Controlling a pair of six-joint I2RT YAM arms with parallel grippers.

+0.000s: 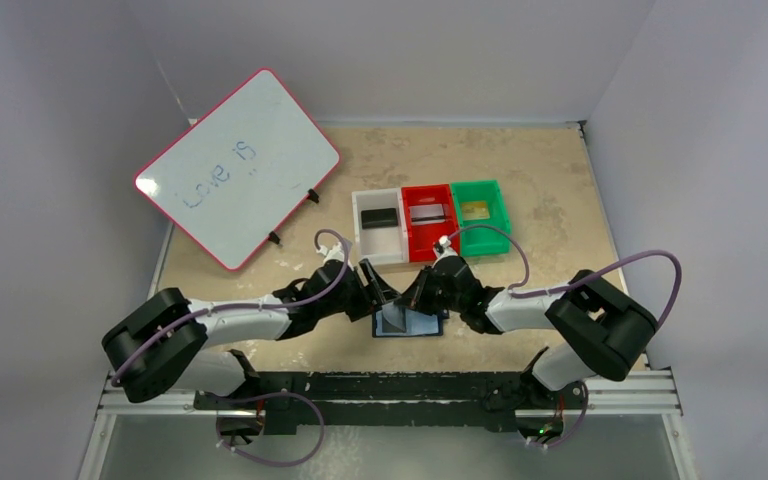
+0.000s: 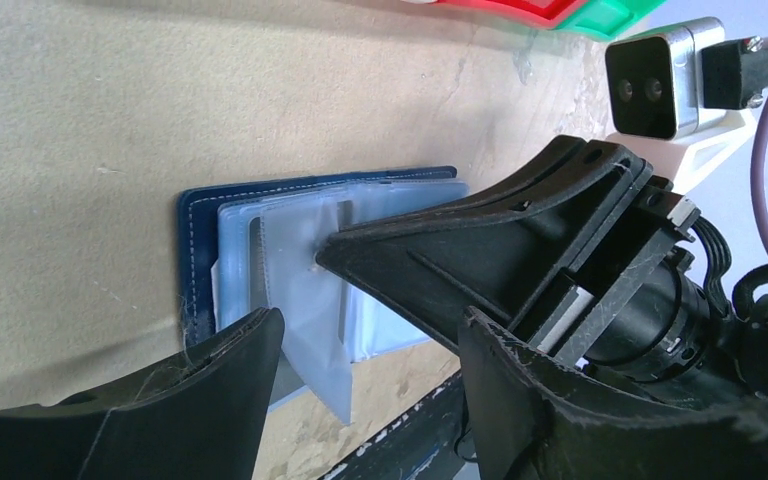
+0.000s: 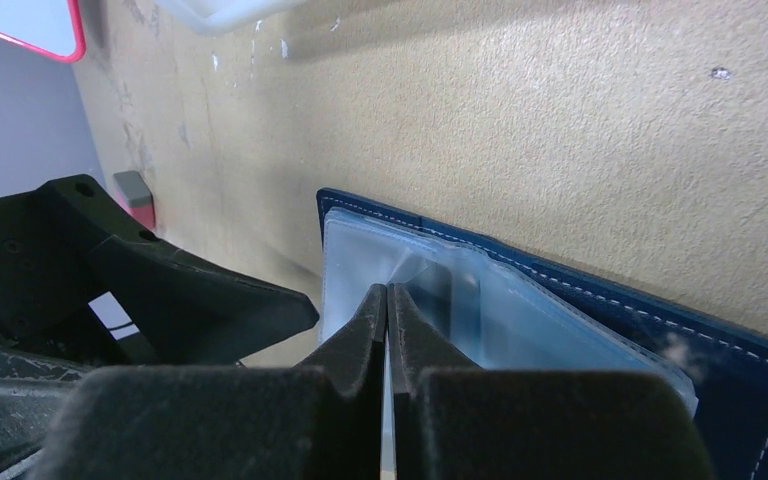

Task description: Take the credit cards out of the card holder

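My two claws meet over the card holder (image 1: 409, 322), which lies open on the desk (image 1: 520, 180) at its near edge, just in front of the three bins. My right claw (image 3: 388, 300) has its fingers pressed together, pinching the thin edge of a clear plastic sleeve (image 3: 480, 300) inside the holder. My left claw (image 2: 365, 330) stands with its fingers spread apart, holding nothing, just above the holder's left half. Cards rest in the bins behind: a black card (image 1: 379, 217) in the white bin (image 1: 360, 238), a silver-grey card (image 1: 428, 213) in the red bin (image 1: 412, 240), a gold-tan card (image 1: 476, 210) in the green bin (image 1: 501, 205). A whiteboard (image 1: 237, 167) stands propped at the far left.
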